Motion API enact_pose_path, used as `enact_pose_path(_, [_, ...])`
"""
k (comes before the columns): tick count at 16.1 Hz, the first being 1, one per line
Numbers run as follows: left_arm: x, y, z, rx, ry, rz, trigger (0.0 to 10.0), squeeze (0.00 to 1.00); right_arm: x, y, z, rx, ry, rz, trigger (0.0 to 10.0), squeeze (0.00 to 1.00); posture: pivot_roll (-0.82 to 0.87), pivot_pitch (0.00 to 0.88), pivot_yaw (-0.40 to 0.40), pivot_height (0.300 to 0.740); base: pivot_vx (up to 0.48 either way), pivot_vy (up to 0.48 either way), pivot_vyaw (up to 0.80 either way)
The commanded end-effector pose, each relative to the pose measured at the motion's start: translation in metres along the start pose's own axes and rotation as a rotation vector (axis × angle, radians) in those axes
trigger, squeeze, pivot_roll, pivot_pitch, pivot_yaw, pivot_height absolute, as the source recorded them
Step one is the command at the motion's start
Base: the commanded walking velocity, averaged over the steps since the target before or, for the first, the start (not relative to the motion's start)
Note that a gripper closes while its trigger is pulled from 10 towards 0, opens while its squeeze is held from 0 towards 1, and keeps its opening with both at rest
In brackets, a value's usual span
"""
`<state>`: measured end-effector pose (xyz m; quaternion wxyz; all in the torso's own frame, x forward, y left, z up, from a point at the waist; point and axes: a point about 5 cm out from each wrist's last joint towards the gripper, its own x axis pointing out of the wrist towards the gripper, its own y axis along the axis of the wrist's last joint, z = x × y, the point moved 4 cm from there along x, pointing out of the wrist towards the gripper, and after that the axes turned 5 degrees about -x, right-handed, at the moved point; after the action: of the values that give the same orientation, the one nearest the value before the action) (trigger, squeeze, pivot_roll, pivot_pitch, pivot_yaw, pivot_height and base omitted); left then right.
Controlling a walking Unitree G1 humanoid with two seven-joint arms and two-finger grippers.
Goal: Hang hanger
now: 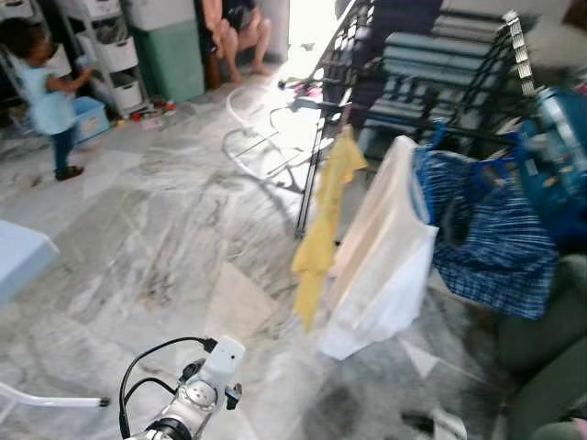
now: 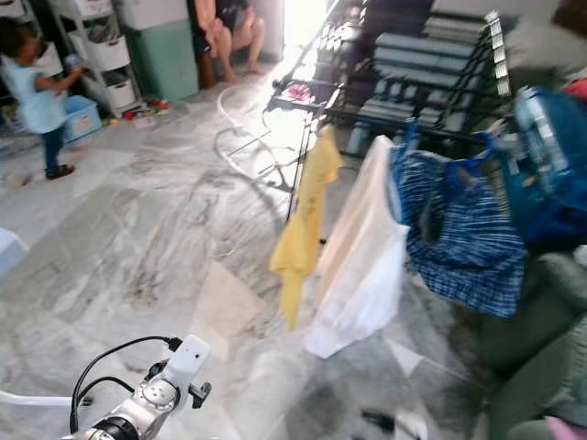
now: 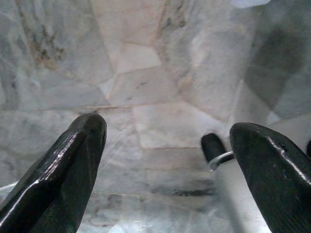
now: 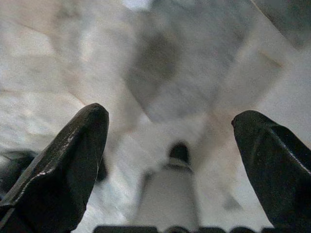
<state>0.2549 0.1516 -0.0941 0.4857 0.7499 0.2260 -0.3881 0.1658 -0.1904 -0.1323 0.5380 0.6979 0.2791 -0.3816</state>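
Observation:
A black metal drying rack [image 1: 413, 64] stands ahead on the right. From its near rail hang a yellow garment [image 1: 323, 229], a white garment [image 1: 385, 257] and a blue checked garment [image 1: 491, 234]. I cannot make out a hanger on any of them. My left arm's silver wrist [image 1: 197, 392] shows low in the eye views, above the marble floor. In the left wrist view my left gripper [image 3: 167, 127] is open over the floor, a white tube with a black tip [image 3: 218, 160] beside one finger. My right gripper [image 4: 171, 115] is open too, above a similar pale tube [image 4: 175, 189].
A child [image 1: 46, 96] stands at the far left by white storage drawers [image 1: 110, 46] and a green bin [image 1: 170, 55]. Another person [image 1: 238, 32] sits at the back. A light blue table edge [image 1: 18, 257] is at left, green upholstery [image 1: 550, 357] at right.

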Motion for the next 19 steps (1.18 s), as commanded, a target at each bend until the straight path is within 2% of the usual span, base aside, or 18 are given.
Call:
enact_pose_path(1, [0.0,0.007,-0.003,0.013,-0.003,0.018,10.0,0.0,0.003,0.009,-0.012,-0.008,0.014,0.016,10.0,0.14,0.07,0.0,-0.041,0.74,0.0,0.48,0.0])
enact_pose_path(6, [0.0,0.009,-0.001,0.013,-0.01,0.029,10.0,0.0,0.01,0.025,-0.043,-0.008,0.043,0.032,10.0,0.14,0.06,0.0,-0.04,0.74,0.0,0.4,0.0])
enact_pose_path(9, [0.001,0.01,0.0,0.035,-0.011,0.03,10.0,0.0,0.011,0.027,-0.055,-0.019,0.057,0.029,10.0,0.13,0.06,0.0,-0.041,0.74,0.0,0.0,0.0])
enact_pose_path(12, [0.001,0.01,0.0,0.048,-0.006,0.031,10.0,0.0,0.011,0.026,-0.064,-0.03,0.074,0.027,10.0,0.15,0.07,0.0,-0.041,0.74,0.0,0.0,0.55])
enact_pose_path(14, [0.001,0.01,0.0,0.06,-0.003,0.033,10.0,0.0,0.011,0.025,-0.069,-0.022,0.078,0.027,10.0,0.13,0.07,0.0,-0.04,0.74,0.0,0.0,0.65])
enact_pose_path(15, [0.001,0.011,-0.001,0.069,-0.002,0.035,10.0,0.0,0.011,0.025,-0.072,-0.019,0.078,0.025,10.0,0.07,0.07,0.0,-0.039,0.74,0.0,0.0,0.44])
enact_pose_path(16, [0.001,0.011,-0.001,0.068,-0.003,0.035,10.0,0.0,0.011,0.025,-0.074,-0.02,0.079,0.025,10.0,0.07,0.06,0.0,-0.04,0.74,0.0,0.0,0.44])
enact_pose_path(18, [0.001,0.012,-0.001,0.079,-0.007,0.036,10.0,0.0,0.011,0.029,-0.082,-0.018,0.082,0.026,10.0,0.0,0.06,0.0,-0.04,0.74,0.0,0.0,0.0])
enact_pose_path(19, [0.001,0.014,0.0,0.054,-0.014,0.041,10.0,0.0,0.012,0.031,-0.087,-0.017,0.084,0.026,10.0,0.0,0.06,0.0,-0.041,0.74,0.0,0.0,0.0])
